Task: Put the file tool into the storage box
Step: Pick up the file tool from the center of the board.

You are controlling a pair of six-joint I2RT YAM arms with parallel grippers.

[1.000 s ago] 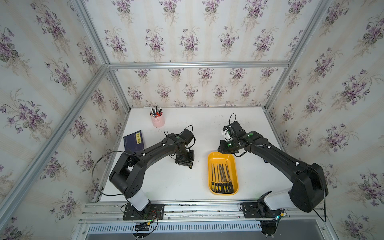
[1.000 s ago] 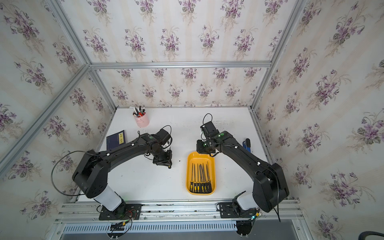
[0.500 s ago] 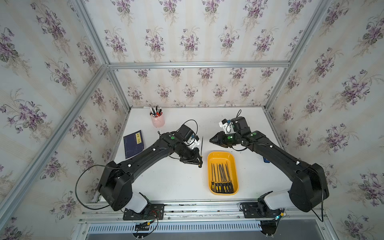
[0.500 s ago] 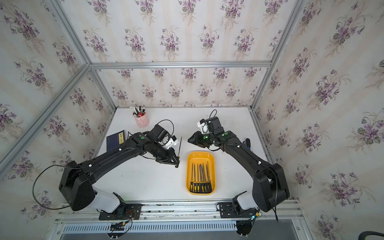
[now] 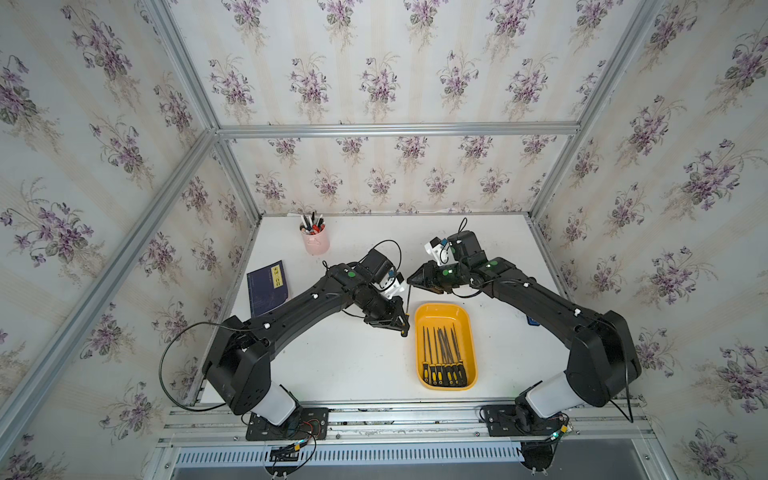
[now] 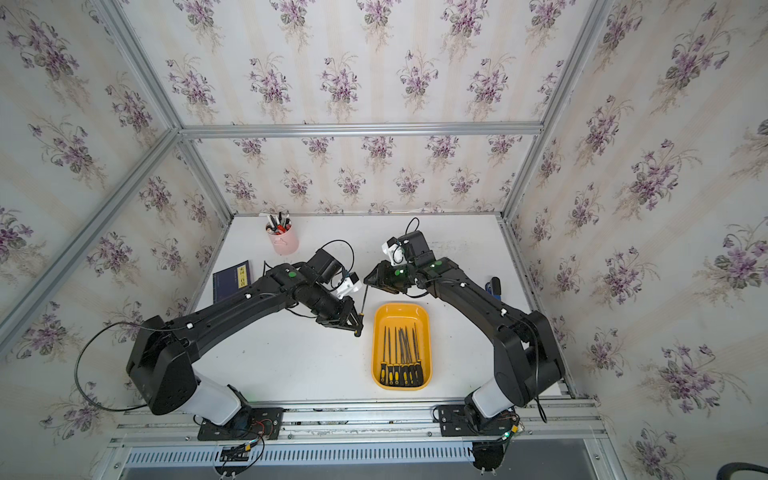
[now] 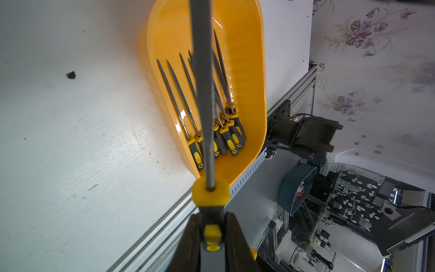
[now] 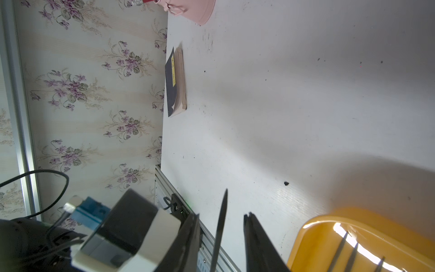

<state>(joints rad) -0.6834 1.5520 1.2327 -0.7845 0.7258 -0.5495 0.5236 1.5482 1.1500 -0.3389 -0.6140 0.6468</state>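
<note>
My left gripper [image 5: 402, 330] [image 7: 213, 217] is shut on the black-and-yellow handle of the file tool [image 5: 407, 305] [image 7: 202, 82], just left of the storage box's far end. The grey blade rises steeply from that handle. Its tip stands between the fingers of my right gripper [image 5: 411, 280] [image 8: 221, 215], which is open, with a gap on each side of the blade [image 8: 220, 233]. The storage box [image 5: 442, 316] [image 6: 401, 316] is a shallow orange-yellow tray near the front. Several files [image 5: 442, 353] lie in it, handles toward the front.
A pink pen cup [image 5: 316, 243] stands at the back left. A dark blue book [image 5: 268, 286] lies by the left wall. A small blue object [image 6: 494, 284] sits near the right wall, behind the right arm. The table's front edge ends at a metal rail [image 5: 374, 409].
My left arm lifted the file off the table and carried it right, toward the tray's far end. My right gripper rose, turned toward it and opened around the blade tip.
</note>
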